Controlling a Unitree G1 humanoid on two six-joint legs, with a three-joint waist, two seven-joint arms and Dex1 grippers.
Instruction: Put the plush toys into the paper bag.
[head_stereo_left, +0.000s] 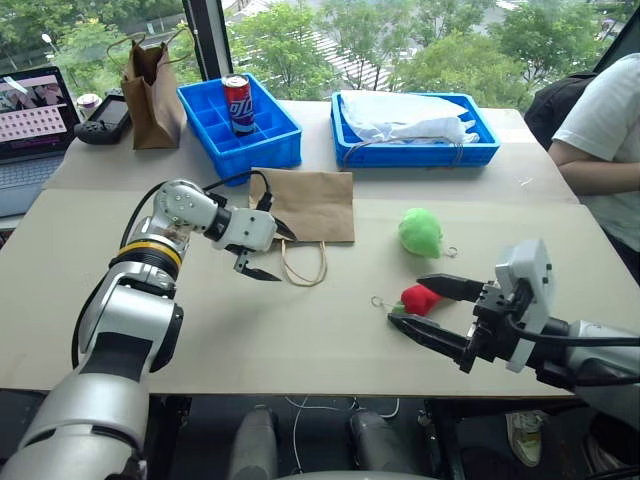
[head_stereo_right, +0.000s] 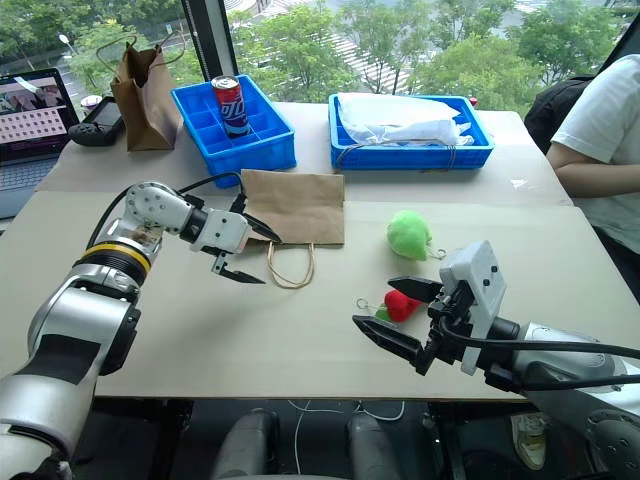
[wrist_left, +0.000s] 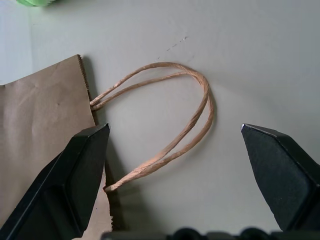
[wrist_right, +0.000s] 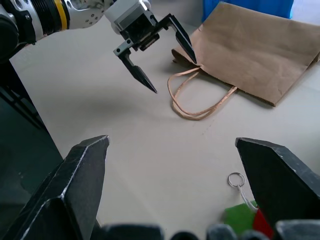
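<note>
The kraft paper bag (head_stereo_left: 308, 203) lies flat mid-table, cord handles (head_stereo_left: 305, 266) nearest. The left gripper (head_stereo_left: 262, 250) hovers beside them, jaws apart. The right gripper (head_stereo_left: 432, 310), empty and wide, flanks the red chili plush (head_stereo_left: 419, 298); the green plush (head_stereo_left: 420, 231) sits just beyond. Blue bins (head_stereo_left: 240, 135) stand farther back.

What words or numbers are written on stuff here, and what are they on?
Red drink can in the blue divided bin: white lettering on a blue patch, too blurred to read.
Laptop screen: pink grid and pictures, text too small to read.
Flat paper bag, narrower standing paper bag, plush toys: no writing visible.
</note>
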